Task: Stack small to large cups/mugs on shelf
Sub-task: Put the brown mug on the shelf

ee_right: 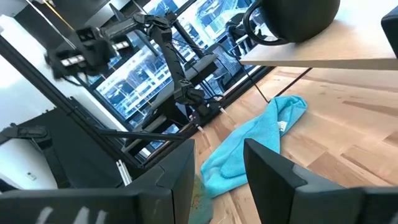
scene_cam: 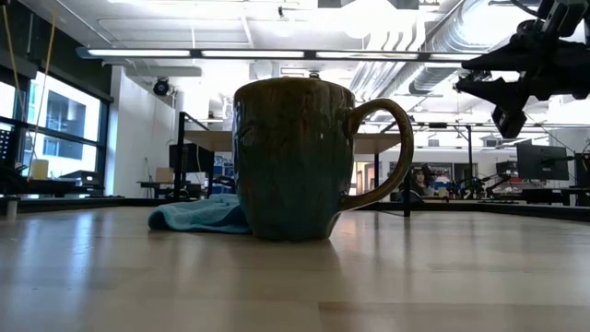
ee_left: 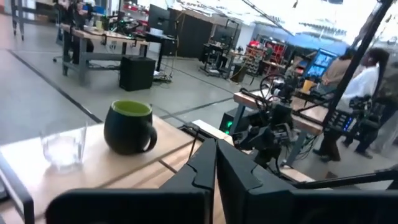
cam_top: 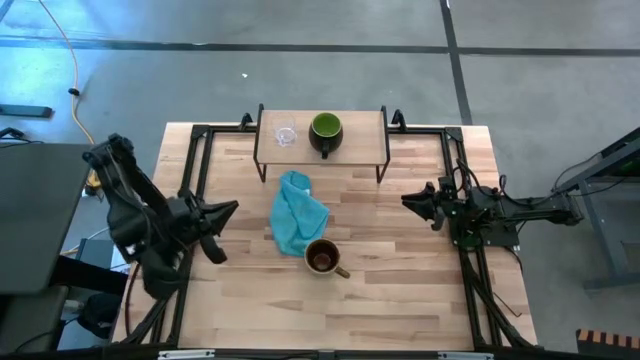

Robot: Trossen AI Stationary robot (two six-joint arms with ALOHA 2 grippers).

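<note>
Mugs sit upright: the olive-tan mug on the table, handle toward four o'clock, touching the teal cloth at its eleven o'clock. Twelve o'clock, the shelf carries the dark mug and glass cup. Left hand together, empty; right hand apart. Bare table lies between them.

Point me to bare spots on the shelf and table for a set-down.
Shelf: free right of the dark mug; left end holds the glass cup. Table: near strip below the olive mug is bare. Centre is crowded by the cloth.
</note>
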